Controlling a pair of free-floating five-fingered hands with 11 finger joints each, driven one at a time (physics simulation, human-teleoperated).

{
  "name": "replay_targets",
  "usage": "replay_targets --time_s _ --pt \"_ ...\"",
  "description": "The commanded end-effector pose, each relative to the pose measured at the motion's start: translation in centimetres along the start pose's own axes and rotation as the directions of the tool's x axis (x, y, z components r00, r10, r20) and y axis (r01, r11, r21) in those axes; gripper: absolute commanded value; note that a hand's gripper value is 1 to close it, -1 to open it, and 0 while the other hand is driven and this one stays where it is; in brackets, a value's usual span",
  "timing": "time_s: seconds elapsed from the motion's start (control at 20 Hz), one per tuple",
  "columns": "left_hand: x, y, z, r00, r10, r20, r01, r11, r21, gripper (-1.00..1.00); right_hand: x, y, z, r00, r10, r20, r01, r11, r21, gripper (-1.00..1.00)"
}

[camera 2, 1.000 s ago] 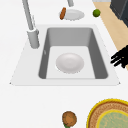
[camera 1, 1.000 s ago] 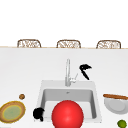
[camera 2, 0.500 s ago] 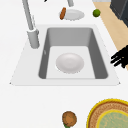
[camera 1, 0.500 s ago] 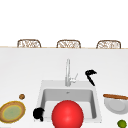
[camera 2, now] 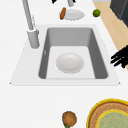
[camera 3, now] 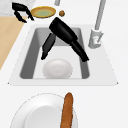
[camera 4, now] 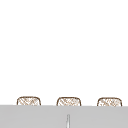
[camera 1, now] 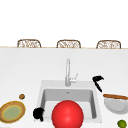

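My right hand (camera 1: 97, 82) hovers above the sink's right rim, just left of the white plate (camera 1: 115, 106) that carries a baguette (camera 1: 115, 96). From the right side this right hand (camera 3: 65, 33) is seen over the basin, fingers stretched out and holding nothing. Over the counter at the sink's front left corner hangs my left hand (camera 1: 38, 114), fingers loosely bent and empty; the left side view has that left hand (camera 2: 121, 58) by the front rim. A white bowl (camera 2: 69, 62) lies in the basin (camera 2: 96, 53). A red ball (camera 1: 67, 115) shows at the sink's front.
The faucet (camera 1: 67, 72) stands behind the basin. A yellow-rimmed plate (camera 1: 12, 111) and a small brown round thing (camera 1: 22, 96) lie on the left counter. A lime (camera 1: 122, 123) sits front right. Three woven chair backs (camera 1: 69, 44) line the far edge.
The right hand has moved right and lower, from beside the faucet toward the plate with the baguette. The left hand has stayed where it was.
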Motion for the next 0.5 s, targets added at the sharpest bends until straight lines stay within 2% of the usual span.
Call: replay_targets --time_s 0.0,0.25,0.45 --pt "0.0 0.0 0.0 1.0000 0.000 0.000 0.000 1.0000 0.000 0.00 -1.9 2.7 -0.2 0.999 -0.041 0.020 0.041 0.999 -0.010 -1.00" --pt "0.0 0.0 0.0 1.0000 0.000 0.000 0.000 1.0000 0.000 0.00 -3.7 6.3 0.5 0.997 -0.059 0.044 0.059 0.998 0.010 -1.00" --pt "0.0 0.0 0.0 1.0000 0.000 0.000 0.000 1.0000 0.000 0.00 -5.5 9.0 0.7 0.996 -0.072 0.046 0.072 0.997 -0.002 -1.00"
